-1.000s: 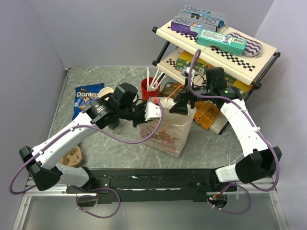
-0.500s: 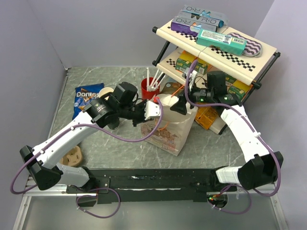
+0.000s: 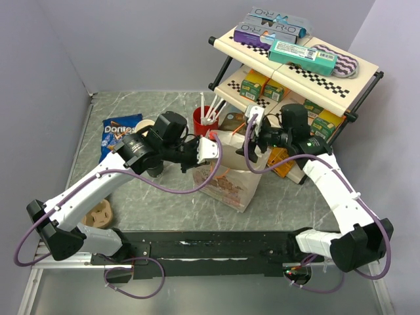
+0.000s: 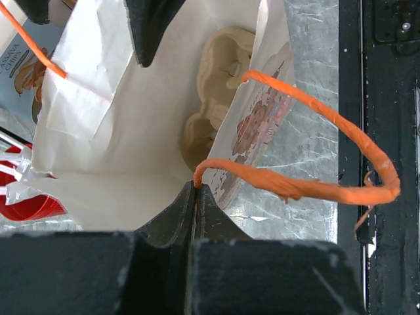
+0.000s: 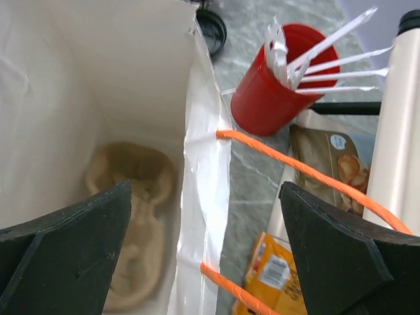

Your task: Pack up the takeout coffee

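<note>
There are two robot arms (image 3: 98,184), one white paper bag (image 3: 230,187) with two orange handles (image 4: 315,118), and one moulded cup tray (image 4: 220,72) inside it. On the table around it are one red cup (image 3: 200,121), its white straws (image 5: 335,37) too bunched to count, one blue chip bag (image 3: 120,134), one round black lid (image 5: 211,29) and one orange packet (image 3: 283,164). One three-level shelf (image 3: 308,73) holds two grey-purple boxes (image 3: 262,31), one teal box (image 3: 302,56) and one wavy-patterned pouch (image 3: 341,63) on top, with four green-and-yellow cartons (image 3: 252,84) showing below.

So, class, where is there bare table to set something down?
Bare tabletop: behind the blue Doritos chip bag to the back wall, and between the white paper bag and the black base rail. Crowded: around the red plastic straw cup, bag and checkered shelf rack.
</note>
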